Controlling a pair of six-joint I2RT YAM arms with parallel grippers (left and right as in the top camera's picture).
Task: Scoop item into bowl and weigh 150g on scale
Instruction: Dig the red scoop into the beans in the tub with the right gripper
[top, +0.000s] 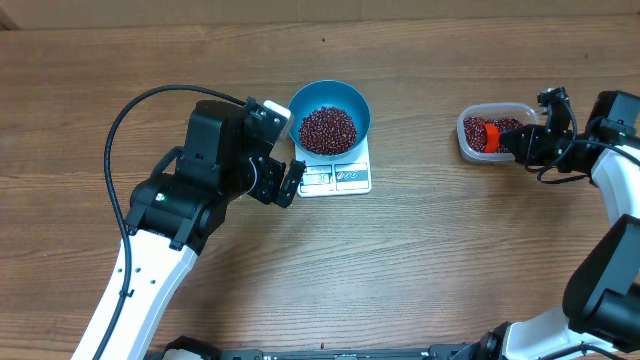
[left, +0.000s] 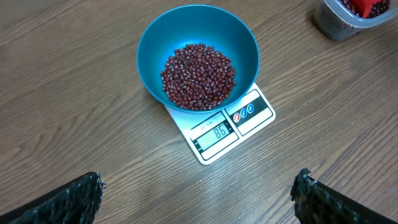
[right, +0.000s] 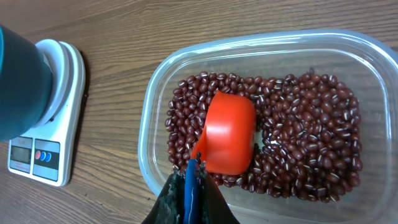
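Note:
A light blue bowl (top: 330, 112) (left: 197, 56) stands on the small white scale (top: 340, 178) (left: 227, 127), with a heap of dark red beans (top: 327, 130) (left: 198, 76) inside it. My left gripper (top: 293, 183) (left: 198, 186) hovers open just left of the scale, fingers wide over bare wood. More beans (right: 298, 137) fill the clear tub (top: 495, 131) (right: 161, 93) at the right. My right gripper (top: 515, 142) (right: 191, 171) is shut on the blue handle of the orange-red scoop (right: 229, 132) (top: 491, 135), which lies hollow side down on the beans in the tub.
The wooden table (top: 420, 260) stretches around everything. The left arm's black cable (top: 130, 110) loops over the table's left part. The right arm (top: 610, 200) reaches in from the right edge. The bowl's edge (right: 18, 74) and scale (right: 43, 149) show left in the right wrist view.

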